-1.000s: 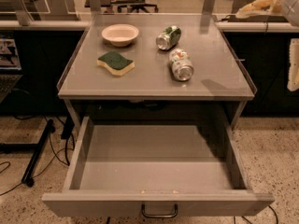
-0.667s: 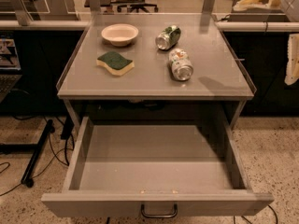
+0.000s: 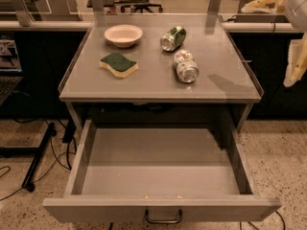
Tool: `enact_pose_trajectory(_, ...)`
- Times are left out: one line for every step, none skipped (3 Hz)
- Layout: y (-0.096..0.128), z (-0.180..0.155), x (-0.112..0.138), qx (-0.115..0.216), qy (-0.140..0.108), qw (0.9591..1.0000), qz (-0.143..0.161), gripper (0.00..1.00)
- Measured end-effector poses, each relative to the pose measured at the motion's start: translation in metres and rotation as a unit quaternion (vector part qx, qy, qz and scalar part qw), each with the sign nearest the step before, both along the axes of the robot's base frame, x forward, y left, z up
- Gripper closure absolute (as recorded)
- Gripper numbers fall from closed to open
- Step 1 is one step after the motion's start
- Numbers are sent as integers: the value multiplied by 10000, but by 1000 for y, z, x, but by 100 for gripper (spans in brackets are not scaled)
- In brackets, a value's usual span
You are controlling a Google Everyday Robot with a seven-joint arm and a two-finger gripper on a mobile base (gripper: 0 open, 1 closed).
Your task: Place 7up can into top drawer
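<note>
7up can (image 3: 186, 66) lies on its side on the desk (image 3: 144, 83), right of the sponge (image 3: 119, 63). Below, the top drawer (image 3: 163, 208) stands wide open. Over at the right edge the gripper (image 3: 296, 63) hangs beside the desk, fully open.

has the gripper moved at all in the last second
Yes. The gripper, at the right edge of the view beside the table, has edged left, closer to the table's right rim, so more of it now shows.
</note>
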State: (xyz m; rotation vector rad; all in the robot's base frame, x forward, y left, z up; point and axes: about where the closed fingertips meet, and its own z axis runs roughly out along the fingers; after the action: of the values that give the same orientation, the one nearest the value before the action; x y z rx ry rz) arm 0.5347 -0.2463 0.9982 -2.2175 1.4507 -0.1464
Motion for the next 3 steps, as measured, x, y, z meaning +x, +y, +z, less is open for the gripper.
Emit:
enact_pose_trajectory(-2,-15,23,232,35,9981,575,0)
enact_pose_trajectory(5,-17,51,460,-189,9906,1271,0)
enact_pose_trajectory(3,-2,66,501,-548,9892,1261,0)
